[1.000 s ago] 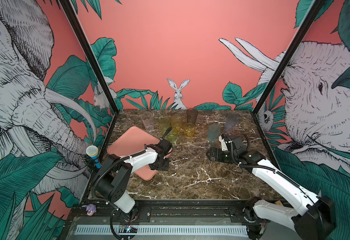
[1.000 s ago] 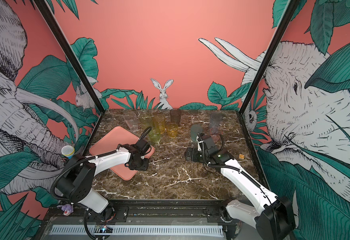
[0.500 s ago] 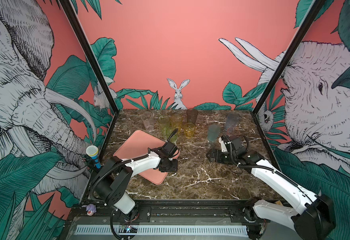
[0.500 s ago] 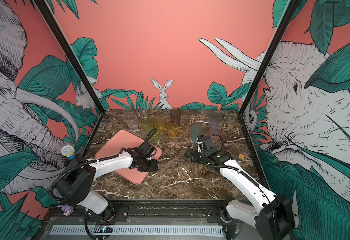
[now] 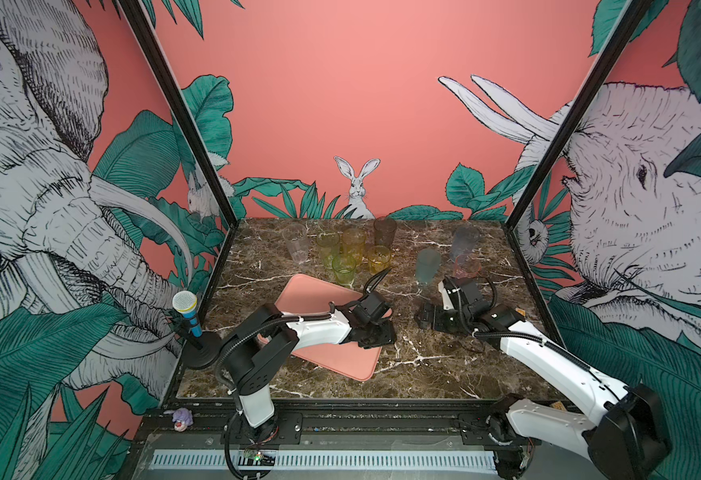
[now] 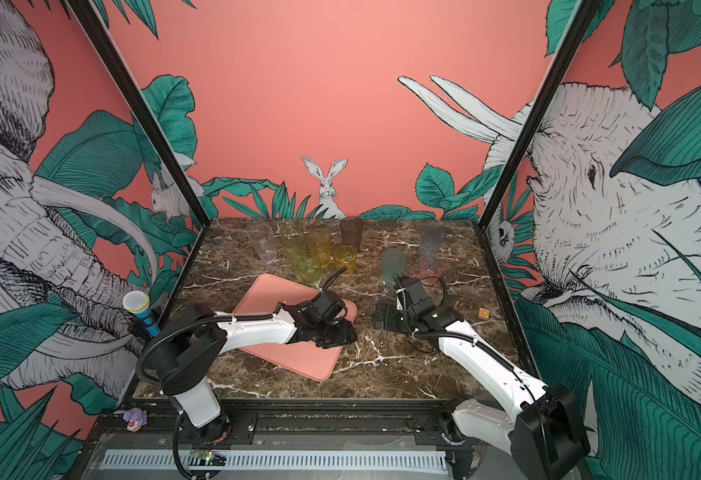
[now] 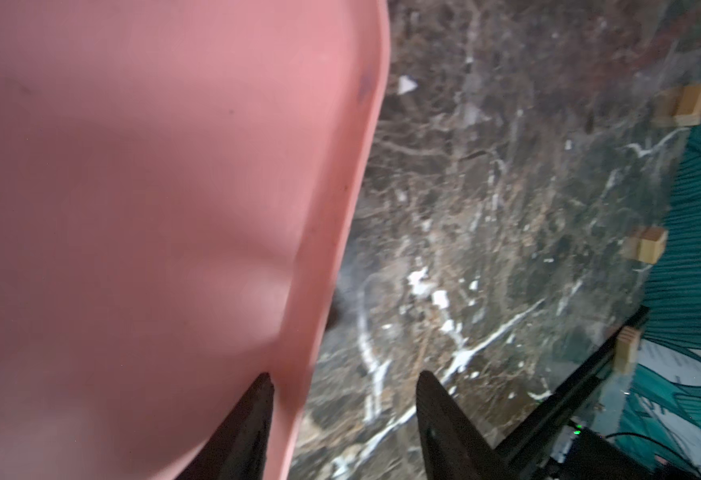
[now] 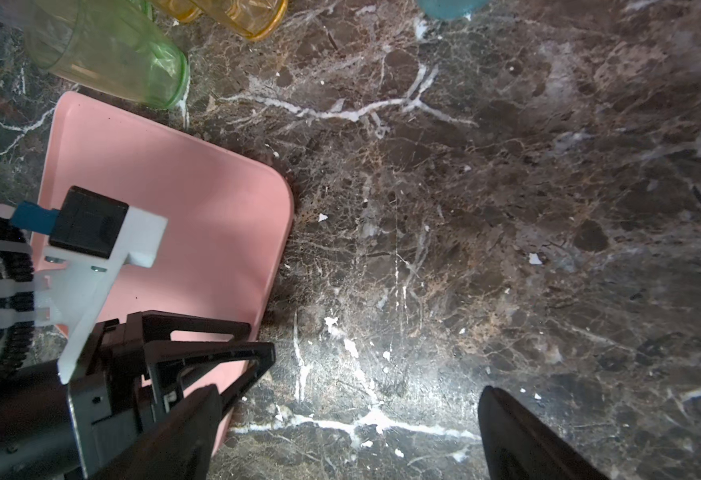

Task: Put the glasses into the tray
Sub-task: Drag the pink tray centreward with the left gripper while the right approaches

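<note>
Marble, dark brown with white veins, tops the table. Left of centre in both top views lies the tray: matte salmon-pink, a flat rectangle with rounded corners and a low rim, askew to the table's edges and empty. The left gripper sits low at the tray's right rim. In the left wrist view its jaws are parted and straddle that rim. One black tapered finger is inside the tray against the rim wall. The other stands clear over bare marble, so nothing is clamped.

Above the tray in the frame, six translucent tapered glasses stand upright on the marble:
- clear glass
- tall green glass
- short green glass, just beside the tray's far corner
- tall amber glass
- short amber glass
- smoky glass

Right of centre stand three more: a cloudy teal glass, a tall lavender glass and a short pink glass.

Below the teal glass in the frame, the right gripper lies low over bare marble, jaws spread wide and holding nothing.
</note>
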`<action>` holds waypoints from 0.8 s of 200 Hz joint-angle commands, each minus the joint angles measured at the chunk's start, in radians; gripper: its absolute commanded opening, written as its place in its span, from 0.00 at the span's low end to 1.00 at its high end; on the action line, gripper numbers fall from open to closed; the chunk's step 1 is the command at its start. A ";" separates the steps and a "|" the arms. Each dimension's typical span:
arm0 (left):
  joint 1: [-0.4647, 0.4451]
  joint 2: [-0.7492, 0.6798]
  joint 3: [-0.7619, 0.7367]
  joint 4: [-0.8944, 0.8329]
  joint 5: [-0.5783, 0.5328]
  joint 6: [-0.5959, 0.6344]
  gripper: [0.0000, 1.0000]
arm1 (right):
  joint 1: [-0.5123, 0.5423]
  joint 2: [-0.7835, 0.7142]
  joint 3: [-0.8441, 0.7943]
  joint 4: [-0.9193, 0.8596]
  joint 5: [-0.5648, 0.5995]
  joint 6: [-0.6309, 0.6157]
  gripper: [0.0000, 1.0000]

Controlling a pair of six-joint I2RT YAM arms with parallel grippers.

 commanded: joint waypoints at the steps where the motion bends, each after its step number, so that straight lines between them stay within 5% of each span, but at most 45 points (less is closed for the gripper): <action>1: -0.050 0.075 0.047 0.151 0.049 -0.110 0.56 | -0.006 -0.013 -0.008 -0.045 0.067 0.017 0.99; 37: -0.068 0.109 0.093 0.172 0.036 -0.118 0.54 | -0.015 -0.069 -0.029 -0.082 0.095 0.021 0.98; 67: -0.044 0.023 0.090 0.019 -0.051 -0.025 0.54 | -0.014 -0.117 -0.060 -0.076 0.091 0.030 0.97; 119: 0.082 -0.255 -0.075 -0.189 -0.209 0.086 0.56 | 0.006 -0.021 -0.113 0.063 -0.043 0.049 0.78; 160: 0.206 -0.513 -0.175 -0.359 -0.314 0.163 0.59 | 0.100 0.121 -0.082 0.113 0.021 0.038 0.70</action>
